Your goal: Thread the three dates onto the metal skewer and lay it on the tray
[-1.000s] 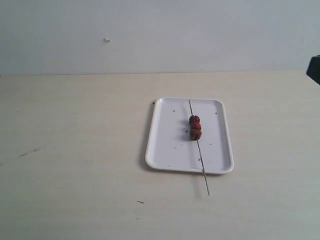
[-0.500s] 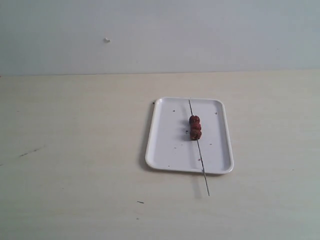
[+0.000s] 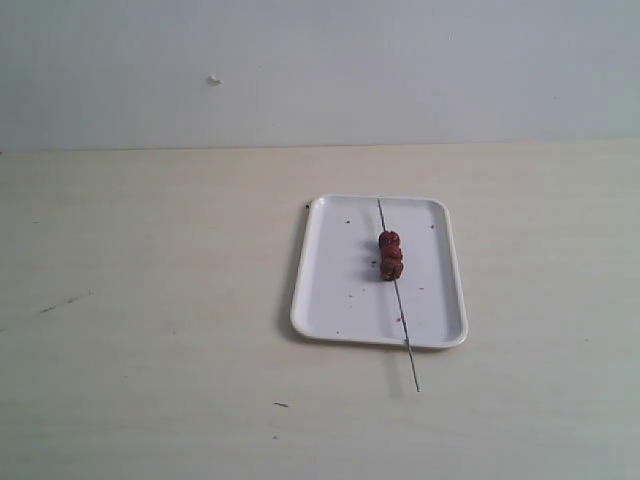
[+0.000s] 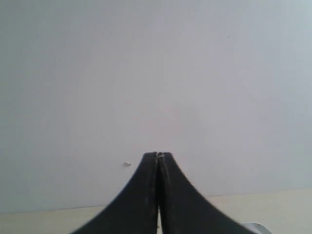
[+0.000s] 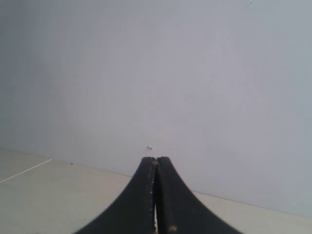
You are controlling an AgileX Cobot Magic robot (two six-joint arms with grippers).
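The white tray (image 3: 330, 285) lies on the table right of centre in the exterior view. Across it runs the metal skewer (image 3: 403, 330), its near end sticking out past the tray's front rim. The three dates (image 3: 390, 255) sit threaded together on the skewer, over the tray's middle. Neither arm shows in the exterior view. My left gripper (image 4: 157, 156) is shut with nothing in it and faces the pale wall; a corner of the tray (image 4: 256, 227) shows at the frame edge. My right gripper (image 5: 155, 159) is shut too, empty, facing the same wall.
The table (image 3: 150, 300) is pale wood with a few dark scuffs. A blank wall (image 3: 300, 70) rises behind it, with a small white fleck (image 3: 213, 80) on it.
A dark arm part at the right edge of the exterior view a second ago has left the picture. Tray, skewer and dates have not moved.
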